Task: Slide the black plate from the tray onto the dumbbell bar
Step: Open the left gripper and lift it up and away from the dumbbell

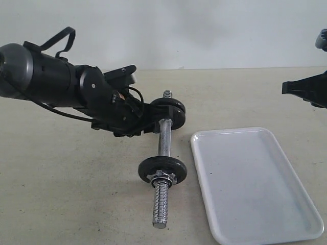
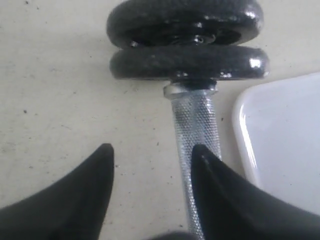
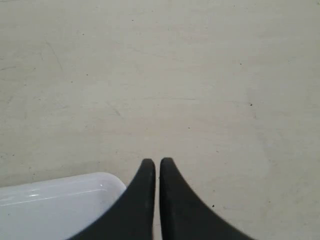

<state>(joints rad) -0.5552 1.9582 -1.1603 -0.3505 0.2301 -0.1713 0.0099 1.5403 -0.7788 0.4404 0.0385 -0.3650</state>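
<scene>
The left gripper (image 2: 152, 150) is hanging low over the table (image 2: 60, 90), jaws part open and pinching nothing. One finger (image 2: 225, 195) is overlapping the knurled dumbbell bar (image 2: 196, 125) in the left wrist view; whether it is touching the steel I cannot tell. Just beyond the fingertips two black discs are sitting face to face on the bar. The tray (image 1: 255, 204) is lying bare just beside the bar, so by my reading the black plate (image 2: 185, 20) is the outer disc of that pair, already on the bar and pressing against the inner disc (image 2: 190, 62).

The trouble I am expecting is at the far threaded end (image 1: 167, 95). It is showing no nut, while the near disc (image 1: 162, 170) is carrying one (image 1: 162, 178), so nothing seems to be locking the plate on. If that finger is catching the bar when the arm moves, the bar may be rolling or pivoting on its discs, knocking the tray rim or letting the plate creep back off the end.

The right gripper (image 3: 157, 161), jaws pressed together, is hovering by a tray corner, well apart from the bar, so it is bracing nothing
</scene>
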